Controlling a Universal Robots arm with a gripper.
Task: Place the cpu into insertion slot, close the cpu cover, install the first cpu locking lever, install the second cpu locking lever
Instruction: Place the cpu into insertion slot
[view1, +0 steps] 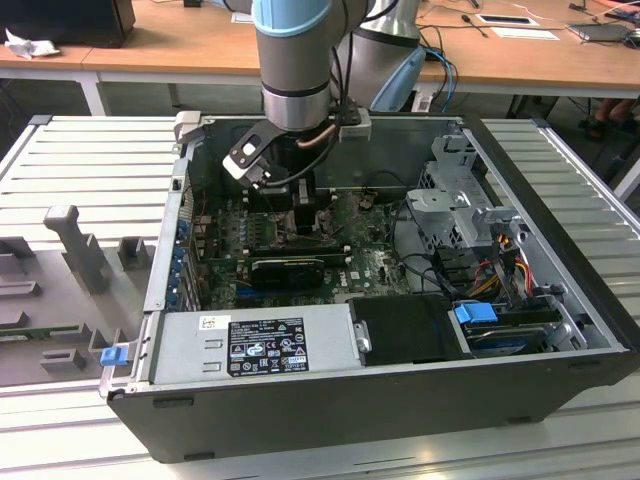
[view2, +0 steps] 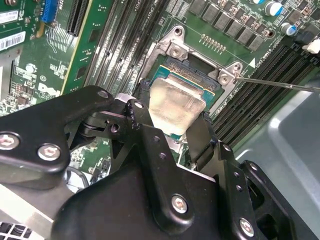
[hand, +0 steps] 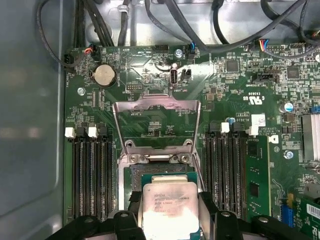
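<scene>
Cpu (view2: 176, 100), the small flat square chip with a pale silvery-beige metal face on a green base, sits between the two black fingers (view2: 142, 125) of the gripper (view2: 171, 111). In both wrist views we see those fingers pressed against opposite edges of the chip, so the gripper is closed on it. The cpu lies directly over the insertion slot (hand: 150, 171), the small square socket with a dark frame set into the green motherboard (hand: 235, 85). We cannot tell whether the chip is seated in the socket or rests just above it.

In the first wrist view, the cpu cover (hand: 157, 102), a thin silver metal hinged frame plate with a square central opening, stands raised off the socket on the far side of the chip from the gripper. Rows of long black memory slots (hand: 90, 175) flank the socket on both sides. In the second wrist view, a thin silver metal rod (view2: 280, 84) runs out from one corner of the socket frame, across the memory slots.

In the exterior view, we see the grey robot arm (view1: 295, 50) reaching down into the open black computer case (view1: 400, 420). The gripper hangs low over the motherboard, just beyond the long black graphics card (view1: 290, 268). A silver power supply box (view1: 250, 345) lies along the near wall of the case.
</scene>
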